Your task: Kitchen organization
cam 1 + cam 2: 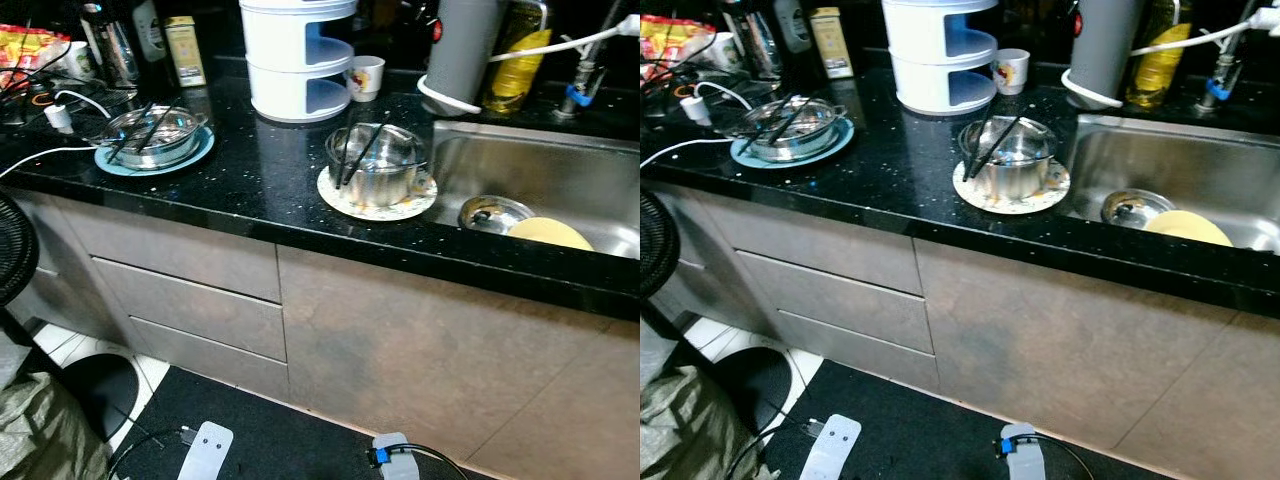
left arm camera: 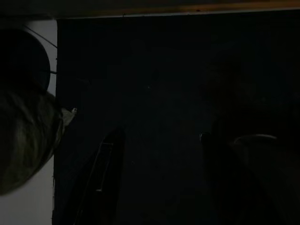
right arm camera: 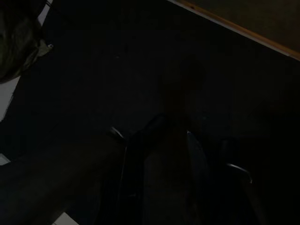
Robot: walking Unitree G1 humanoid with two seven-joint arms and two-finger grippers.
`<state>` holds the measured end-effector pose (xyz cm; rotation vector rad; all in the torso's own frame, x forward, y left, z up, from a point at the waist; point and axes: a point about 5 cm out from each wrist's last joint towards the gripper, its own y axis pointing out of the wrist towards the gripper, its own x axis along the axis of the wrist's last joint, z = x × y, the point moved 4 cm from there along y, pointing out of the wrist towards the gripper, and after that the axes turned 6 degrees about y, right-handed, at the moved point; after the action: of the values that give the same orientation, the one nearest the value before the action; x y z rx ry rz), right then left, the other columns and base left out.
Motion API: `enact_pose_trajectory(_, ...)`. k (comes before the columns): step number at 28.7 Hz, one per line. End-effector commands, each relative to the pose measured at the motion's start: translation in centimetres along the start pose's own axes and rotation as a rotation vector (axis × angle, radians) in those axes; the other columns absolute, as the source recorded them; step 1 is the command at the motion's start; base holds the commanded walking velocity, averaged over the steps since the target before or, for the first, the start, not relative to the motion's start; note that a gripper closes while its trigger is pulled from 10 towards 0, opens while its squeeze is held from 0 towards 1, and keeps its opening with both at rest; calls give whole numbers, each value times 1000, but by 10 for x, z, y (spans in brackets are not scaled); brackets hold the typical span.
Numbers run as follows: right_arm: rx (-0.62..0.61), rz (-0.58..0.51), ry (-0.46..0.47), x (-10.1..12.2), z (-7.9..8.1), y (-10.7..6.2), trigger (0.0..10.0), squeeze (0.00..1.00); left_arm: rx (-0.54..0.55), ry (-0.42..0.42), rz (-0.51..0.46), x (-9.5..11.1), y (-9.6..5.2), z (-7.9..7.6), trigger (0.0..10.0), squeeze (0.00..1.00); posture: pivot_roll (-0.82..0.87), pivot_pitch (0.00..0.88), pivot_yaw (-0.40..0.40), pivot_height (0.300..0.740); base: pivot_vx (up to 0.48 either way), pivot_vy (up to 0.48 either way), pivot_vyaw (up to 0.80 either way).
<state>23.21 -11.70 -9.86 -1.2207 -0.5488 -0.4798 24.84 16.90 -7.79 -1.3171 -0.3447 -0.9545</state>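
Near the left end of the counter [image 1: 260,190], a steel bowl [image 1: 155,135] on a blue plate [image 1: 200,152], with black chopsticks [image 1: 140,128] laid across it, long axis running from the front-left edge toward the back. Behind it, cables [image 1: 40,95] and bottles [image 1: 110,45] along the back edge. Toward the middle, a white tiered rack [image 1: 300,60] at the back with a small cup [image 1: 366,77] beside it. Just in front, a steel pot [image 1: 378,165] on a patterned plate [image 1: 345,200], close to the sink's left rim, a second pair of chopsticks [image 1: 362,152] leaning in it, tips up toward the back-right. In the sink [image 1: 560,170], a metal lid [image 1: 492,213] and a yellow dish [image 1: 550,233].

Both arms hanging low by the cabinet fronts, well below and apart from the counter. Left hand [image 2: 159,183] over dark floor, fingers spread apart; right hand [image 3: 161,183] likewise, fingers apart with a narrower gap, nothing held.

Judged: pot and plate closer to the right arm, bowl to the left; a lift and a forward reach needed first.
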Motion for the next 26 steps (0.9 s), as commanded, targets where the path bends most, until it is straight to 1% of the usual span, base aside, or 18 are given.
enact_pose_trajectory(1,0,13,12,-8,0,-1,10000,0,-9,18,27,-7,-1,0,10000,0,-27,163,7,740,0,0,800)
enact_pose_trajectory(9,-11,12,25,-10,-2,-2,10000,0,-19,31,33,-7,-1,0,10000,0,-28,167,19,740,0,0,800)
enact_pose_trajectory(10,-16,2,31,-10,-3,-2,10000,0,-21,33,33,-7,-1,0,10000,0,-28,167,19,740,0,0,0)
enact_pose_trajectory(11,-23,-3,79,-10,-4,-3,10000,0,-22,33,33,-7,-1,0,10000,0,-27,168,23,740,0,0,0)
enact_pose_trajectory(12,-35,-9,88,-9,-6,-3,10000,0,-24,35,33,-7,-1,0,10000,0,-27,168,26,740,0,0,0)
enact_pose_trajectory(17,-26,-3,78,-11,-5,-3,10000,0,-29,39,32,-6,-1,0,10000,0,-26,169,29,740,0,0,0)
enact_pose_trajectory(26,-33,0,96,-12,-5,-3,10000,0,-33,42,32,-5,0,1,10000,0,-25,170,33,740,0,0,-800)
